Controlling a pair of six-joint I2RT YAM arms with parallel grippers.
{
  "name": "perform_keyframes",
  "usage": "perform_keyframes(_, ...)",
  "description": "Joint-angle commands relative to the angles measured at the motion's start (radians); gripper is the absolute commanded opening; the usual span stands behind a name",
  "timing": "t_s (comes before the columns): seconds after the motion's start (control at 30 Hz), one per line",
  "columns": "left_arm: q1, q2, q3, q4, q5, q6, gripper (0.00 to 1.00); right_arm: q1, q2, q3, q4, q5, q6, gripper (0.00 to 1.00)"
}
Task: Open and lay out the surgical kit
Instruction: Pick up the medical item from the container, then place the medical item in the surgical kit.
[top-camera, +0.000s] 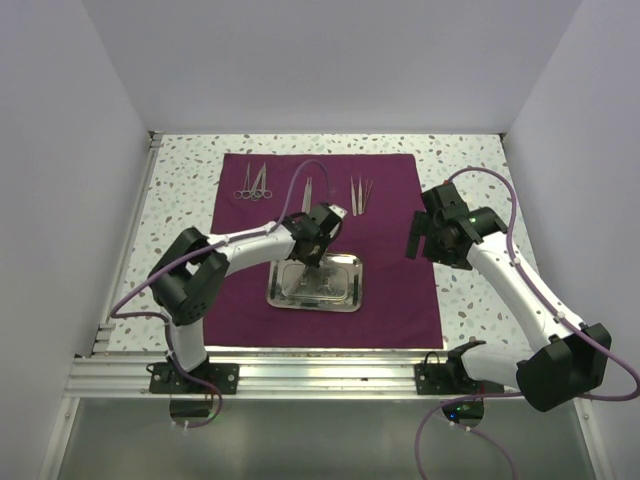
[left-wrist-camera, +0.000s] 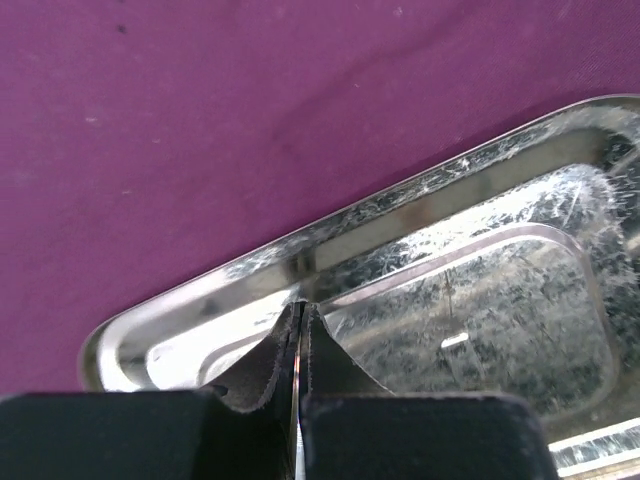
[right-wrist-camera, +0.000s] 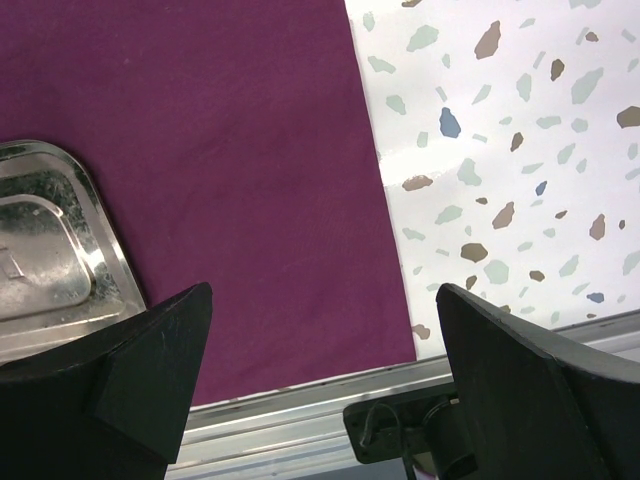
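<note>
Lifting now, watch your left gripper (left-wrist-camera: 300, 310): it is pinched shut over the steel tray (left-wrist-camera: 400, 205) on the maroon cloth (left-wrist-camera: 200, 120); anything thin may slip. Right gripper (right-wrist-camera: 320, 300) gapes wide.

I am looking into a robot lab's test booth. Plain white walls (top-camera: 60, 150) are closing in a speckled desk (top-camera: 185, 180) on three sides. A left arm (top-camera: 250, 240) and a right arm (top-camera: 510, 280), both black and white, are sitting bolted to a bare metal rail (top-camera: 320, 375) at the near edge, with purple cables (top-camera: 481, 169) looping off them. A purple cloth (top-camera: 400, 290) is lying flat on the desk, carrying a steel tray (top-camera: 272, 296), scissors (top-camera: 255, 182) and tweezers (top-camera: 358, 192) in a neat row.
</note>
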Motion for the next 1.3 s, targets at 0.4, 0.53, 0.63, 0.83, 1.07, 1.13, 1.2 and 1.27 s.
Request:
perform_keyframes(0.4,0.141,0.161,0.467,-0.006,-0.153,-0.03,0.0,0.0,0.005,0.003,-0.006,0.022,0.017,0.98)
perform_keyframes(0.53,0.173,0.258,0.592,0.081,-0.195,-0.053,0.0,0.0,0.02,0.028,-0.028,0.032,0.022,0.98)
perform_keyframes(0.63,0.196,0.346,0.703,0.121,-0.254,-0.064,0.0,-0.001,0.028,0.041,-0.045,0.044,0.029,0.98)
perform_keyframes(0.83,0.245,0.58,1.044,0.078,-0.277,-0.059,0.0,0.0,0.045,0.067,-0.077,0.068,0.042,0.98)
perform_keyframes(1.07,0.26,0.601,1.055,0.109,-0.276,-0.038,0.36,-0.001,0.063,0.107,-0.089,0.105,0.037,0.98)
perform_keyframes(1.13,0.26,0.574,1.018,0.107,-0.274,-0.033,0.37,0.0,0.074,0.11,-0.079,0.105,0.031,0.98)
perform_keyframes(1.2,0.262,0.558,1.004,0.089,-0.274,-0.035,0.36,-0.001,0.086,0.112,-0.066,0.098,0.028,0.98)
perform_keyframes(1.27,0.26,0.529,0.995,0.043,-0.268,-0.047,0.34,0.0,0.1,0.115,-0.056,0.079,0.026,0.98)
